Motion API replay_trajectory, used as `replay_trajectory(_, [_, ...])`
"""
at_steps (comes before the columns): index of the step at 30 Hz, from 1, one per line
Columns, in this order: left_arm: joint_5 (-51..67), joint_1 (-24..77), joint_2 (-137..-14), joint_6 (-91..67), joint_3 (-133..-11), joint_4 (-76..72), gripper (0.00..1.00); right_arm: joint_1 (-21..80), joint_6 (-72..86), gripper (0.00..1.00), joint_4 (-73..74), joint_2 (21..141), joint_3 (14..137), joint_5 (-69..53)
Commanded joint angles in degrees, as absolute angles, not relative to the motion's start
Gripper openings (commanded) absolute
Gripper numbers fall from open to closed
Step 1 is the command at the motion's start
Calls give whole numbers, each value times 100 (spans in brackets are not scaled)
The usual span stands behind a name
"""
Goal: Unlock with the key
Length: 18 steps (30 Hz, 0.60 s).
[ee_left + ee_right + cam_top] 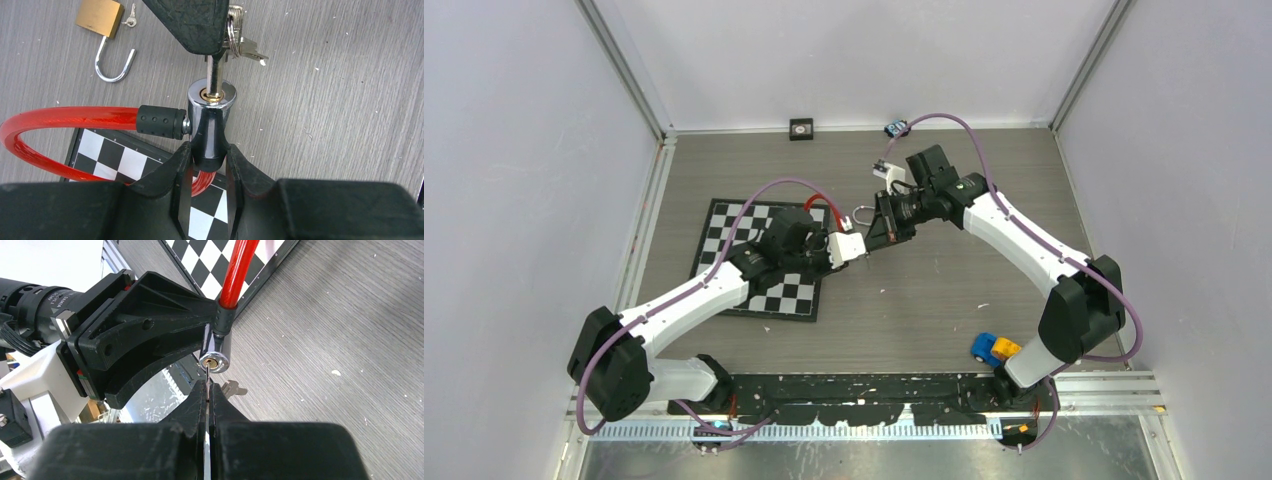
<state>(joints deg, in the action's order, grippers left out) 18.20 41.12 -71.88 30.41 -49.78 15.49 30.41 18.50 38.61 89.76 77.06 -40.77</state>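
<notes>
White print on the left wrist's black motor housing [45, 300] is too blurred to read. The left gripper [207, 152] clamps the chrome cylinder [210, 107] of the one cable lock, over the grey table between the checkerboard mat [100, 150] and one open brass padlock [100, 17]. Its red cable [60, 117] joins through a black collar [160, 121]. The right gripper [206, 387], fingers pressed together, pinches a single key [214, 75] seated in the brass keyhole, spare keys [245, 47] dangling.

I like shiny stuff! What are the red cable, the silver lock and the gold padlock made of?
Red cable: probably glossy plastic coating, smooth with bright highlights. Lock barrel: likely chromed metal, mirror-like reflections. Padlock: seemingly brass body, dull golden; silvery, steel-looking shackle.
</notes>
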Motion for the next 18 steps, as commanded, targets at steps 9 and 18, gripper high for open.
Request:
replay_trajectory(9, [2023,4113,-7112,2936,-5060,1115,0,3217,1642,1,3910,8848,7965,-3869])
replay_trajectory(18, [1118,4154,-7334,2601,-5116,735,0,3154,2082,1,3713,8935,7834,-3922])
